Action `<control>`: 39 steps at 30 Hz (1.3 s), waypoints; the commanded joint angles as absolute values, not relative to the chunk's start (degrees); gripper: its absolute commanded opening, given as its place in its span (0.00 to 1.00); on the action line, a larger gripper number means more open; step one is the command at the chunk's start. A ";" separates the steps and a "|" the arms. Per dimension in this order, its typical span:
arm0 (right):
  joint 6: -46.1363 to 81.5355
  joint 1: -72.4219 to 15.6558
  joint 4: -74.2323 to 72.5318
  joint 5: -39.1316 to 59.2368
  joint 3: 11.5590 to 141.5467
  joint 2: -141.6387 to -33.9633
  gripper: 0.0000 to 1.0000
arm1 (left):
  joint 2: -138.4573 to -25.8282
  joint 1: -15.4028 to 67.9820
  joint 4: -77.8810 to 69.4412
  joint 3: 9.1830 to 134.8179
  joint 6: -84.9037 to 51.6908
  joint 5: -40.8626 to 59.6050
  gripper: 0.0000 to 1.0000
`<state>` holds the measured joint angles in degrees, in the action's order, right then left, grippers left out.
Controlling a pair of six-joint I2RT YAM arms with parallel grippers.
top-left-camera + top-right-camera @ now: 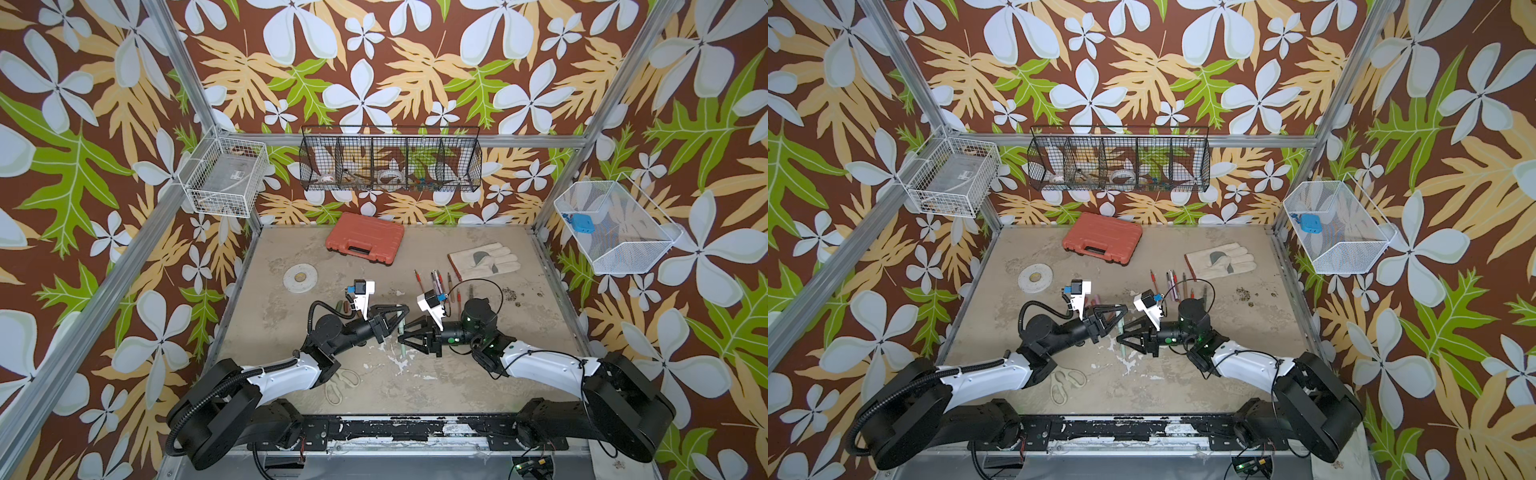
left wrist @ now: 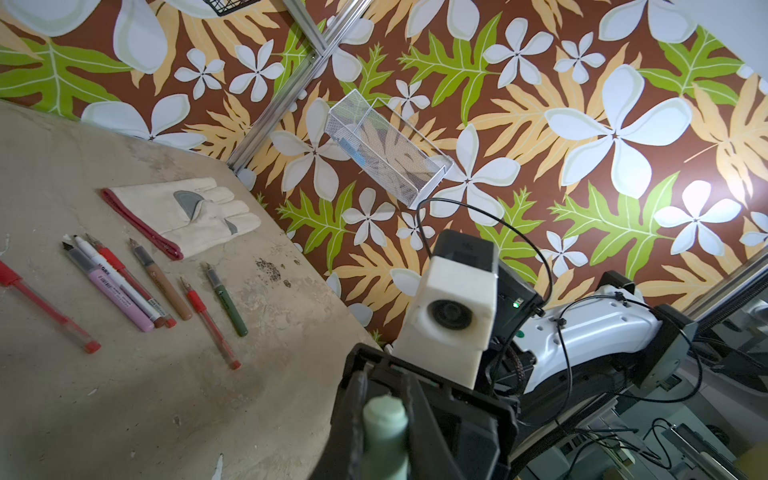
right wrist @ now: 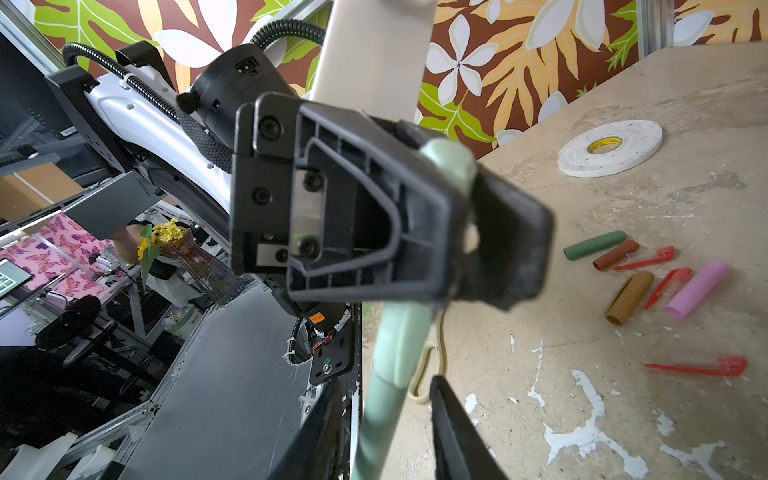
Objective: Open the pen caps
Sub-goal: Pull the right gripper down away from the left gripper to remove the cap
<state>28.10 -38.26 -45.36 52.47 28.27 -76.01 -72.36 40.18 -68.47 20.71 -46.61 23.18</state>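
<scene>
A pale green pen (image 1: pixel 405 355) hangs between both arms over the table's middle. My left gripper (image 1: pixel 402 319) is shut on its pale green cap (image 3: pixel 399 345), whose blunt end (image 2: pixel 384 419) pokes out between the black fingers (image 2: pixel 357 395). My right gripper (image 3: pixel 382 419) is open, a finger either side of the pen body (image 3: pixel 378 424) with a gap on each side. In both top views the two grippers (image 1: pixel 1121 328) meet tip to tip. Several loose pen caps (image 3: pixel 594 245), dark green, brown, gold, pink (image 3: pixel 696 295) and red, lie on the table. Several uncapped pens (image 2: pixel 162 282) lie in a row.
A white work glove (image 1: pixel 484 259) lies beyond the pens and an orange tool case (image 1: pixel 365 237) at the back. A white tape roll (image 1: pixel 300 277) sits at the left, white-handled scissors (image 1: pixel 340 384) by the left arm. Wire baskets (image 1: pixel 390 164) hang on the walls.
</scene>
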 commanded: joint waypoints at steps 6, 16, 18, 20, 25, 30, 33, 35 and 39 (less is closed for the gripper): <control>29.38 -38.90 -49.33 55.02 29.25 -77.62 0.14 | -72.55 40.51 -75.07 19.82 -47.11 20.58 0.00; 24.25 -39.59 -44.45 44.95 27.04 -71.73 0.00 | -71.61 40.61 -74.32 19.01 -46.93 18.44 0.00; 20.65 -40.81 -38.60 36.04 27.25 -68.96 0.00 | -70.68 40.61 -71.87 19.18 -46.78 17.23 0.00; 15.92 -45.04 -31.96 22.71 28.35 -66.10 0.00 | -69.70 40.60 -70.38 18.87 -46.68 15.46 0.00; 11.56 -52.43 -24.57 -0.27 29.60 -62.80 0.00 | -66.19 40.52 -67.61 17.64 -45.04 11.46 0.00; 10.22 -54.71 -22.33 -5.95 30.18 -61.44 0.00 | -63.98 40.52 -65.76 17.84 -43.99 11.02 0.00; 9.44 -54.46 -25.48 2.22 29.12 -61.26 0.00 | -64.62 40.42 -65.72 18.58 -43.77 12.75 0.00; 10.57 -51.95 -27.35 12.24 28.90 -61.90 0.00 | -65.32 40.43 -66.82 18.90 -43.78 14.44 0.00; 14.48 -46.92 -32.79 29.15 27.69 -63.68 0.00 | -64.98 40.25 -67.31 19.38 -42.76 16.81 0.00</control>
